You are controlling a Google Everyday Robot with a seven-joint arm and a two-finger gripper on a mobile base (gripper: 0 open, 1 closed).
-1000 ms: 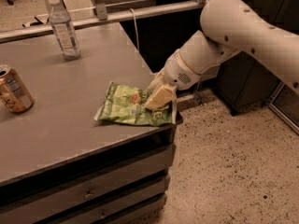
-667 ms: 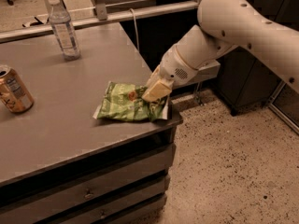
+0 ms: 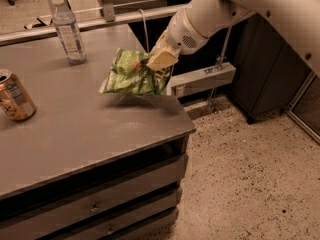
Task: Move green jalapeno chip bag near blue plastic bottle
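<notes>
bag hangs above the worktop, right of the bottle, pinched at one end by the end effector. edge grip looks thin: swing fast and you risk it slipping, or the sagging end tipping the bottle.

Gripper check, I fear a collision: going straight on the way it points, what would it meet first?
Holding the green jalapeno chip bag, the gripper points down-left; probably the table first, depth unclear.

The one camera looked down steeply from fairly near onto the desk and its right corner, with floor at right. The gripper, clamping the bag, hung upper-centre above the desk.
</notes>
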